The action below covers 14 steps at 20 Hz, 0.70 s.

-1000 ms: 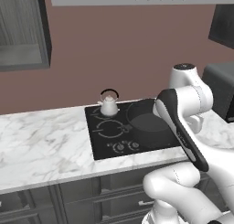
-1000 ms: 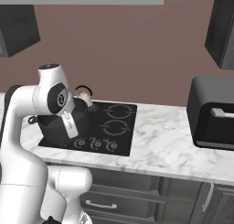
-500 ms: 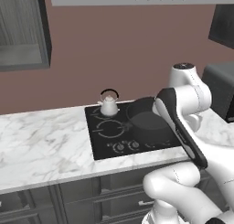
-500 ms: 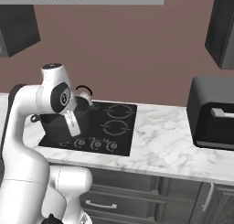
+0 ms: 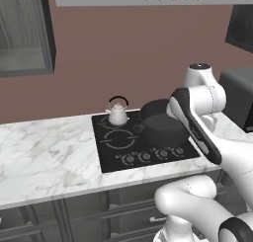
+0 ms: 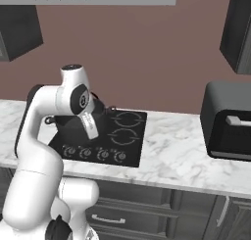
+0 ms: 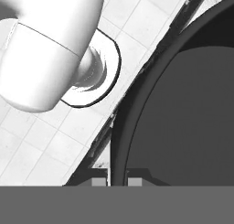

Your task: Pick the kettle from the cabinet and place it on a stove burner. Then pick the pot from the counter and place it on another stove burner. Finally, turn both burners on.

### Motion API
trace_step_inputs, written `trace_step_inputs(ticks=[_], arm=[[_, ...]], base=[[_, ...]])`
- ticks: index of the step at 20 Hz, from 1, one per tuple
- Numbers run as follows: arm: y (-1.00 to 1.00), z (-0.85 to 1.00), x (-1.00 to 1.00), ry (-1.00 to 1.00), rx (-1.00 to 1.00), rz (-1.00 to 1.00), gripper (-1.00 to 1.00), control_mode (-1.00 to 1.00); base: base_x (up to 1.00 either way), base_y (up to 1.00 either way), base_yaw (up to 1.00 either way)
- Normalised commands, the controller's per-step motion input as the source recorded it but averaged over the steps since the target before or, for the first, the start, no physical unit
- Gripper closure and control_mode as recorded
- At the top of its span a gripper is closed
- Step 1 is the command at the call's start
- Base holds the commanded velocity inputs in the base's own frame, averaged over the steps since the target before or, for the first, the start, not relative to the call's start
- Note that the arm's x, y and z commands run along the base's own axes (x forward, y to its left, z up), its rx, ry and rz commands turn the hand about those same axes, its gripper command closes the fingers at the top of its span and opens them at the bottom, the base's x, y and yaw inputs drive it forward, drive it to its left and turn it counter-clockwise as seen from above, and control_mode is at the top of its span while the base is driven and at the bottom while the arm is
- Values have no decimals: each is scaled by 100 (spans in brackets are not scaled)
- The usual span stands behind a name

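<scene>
1. Room: kitchen with a mauve wall; a marble counter [image 5: 44, 157] carries a black cooktop [image 5: 111, 157], with a dark appliance [image 6: 228, 119] at the far right and a cabinet [image 5: 24, 33] high on the left.
2. Kettle [image 5: 117, 112]: upright on the rear left burner, so that part of the task looks finished.
3. Pot [image 5: 160, 122]: over the right half of the cooktop, partly screened by the arm; I cannot tell whether it rests on the glass.
4. Gripper [image 7: 118, 182]: clenched on the pot's rim, one tip either side of the wall, apparently to steer it to a free burner.
5. Knobs [image 5: 148, 156]: front row, untouched; turning them comes last.
</scene>
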Motion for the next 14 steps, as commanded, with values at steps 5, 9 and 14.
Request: trace_step_inputs(ticks=[5, 9, 14], arm=[[-19, 0, 44, 0, 0, 0, 100, -100], [-25, 0, 30, 0, 0, 1, 100, -100], [-20, -3, 34, 0, 0, 0, 100, -100]], base=[[0, 0, 0], [0, 0, 0], [0, 0, 0]])
